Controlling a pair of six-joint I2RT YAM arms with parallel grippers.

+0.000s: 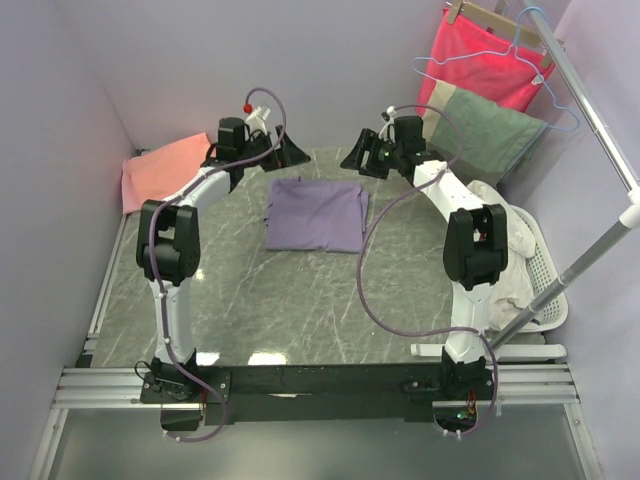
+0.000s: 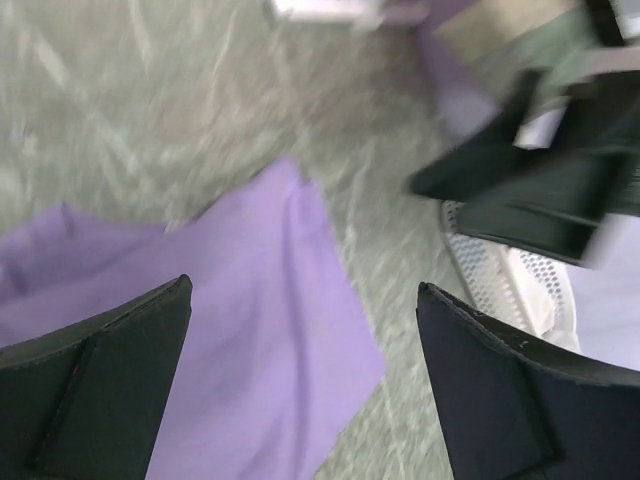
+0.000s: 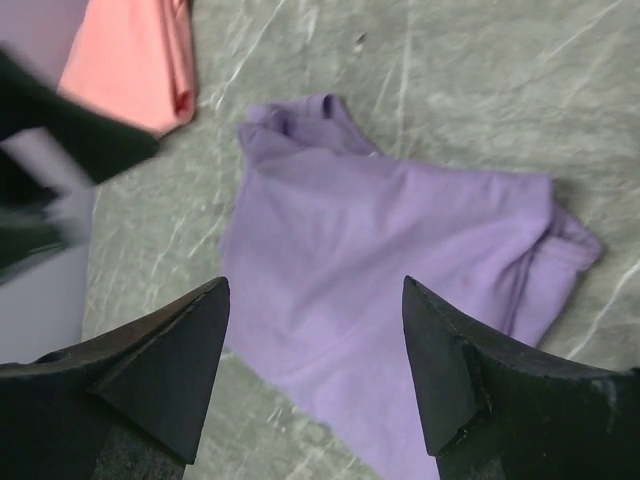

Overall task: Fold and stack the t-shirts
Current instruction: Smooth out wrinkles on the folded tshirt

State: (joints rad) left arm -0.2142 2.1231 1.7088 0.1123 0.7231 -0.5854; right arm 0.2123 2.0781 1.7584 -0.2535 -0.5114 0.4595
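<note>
Two tees are lying on the table [image 1: 300, 300]. The purple tee [image 1: 316, 215] is resting folded into a rough rectangle near the middle of the far edge. The pink tee [image 1: 165, 165] is lying folded flat in the far left corner, well apart from it.

Both the left gripper [image 1: 288, 152] and the right gripper [image 1: 360, 158] are hanging above the purple tee's far side, jaws spread wide and holding nothing.

The purple tee is looking light, limp and thin, so it is likely going to sag and fall open if lifted from a single point. The safer hold is probably at two corners of one edge, one gripper on each, pinching every layer together. On the right wrist view the sleeve end is bunching thicker, giving the fingers more to bite. The tabletop is looking smooth, so the cloth may be sliding rather than lifting if pinched shallowly.
</note>
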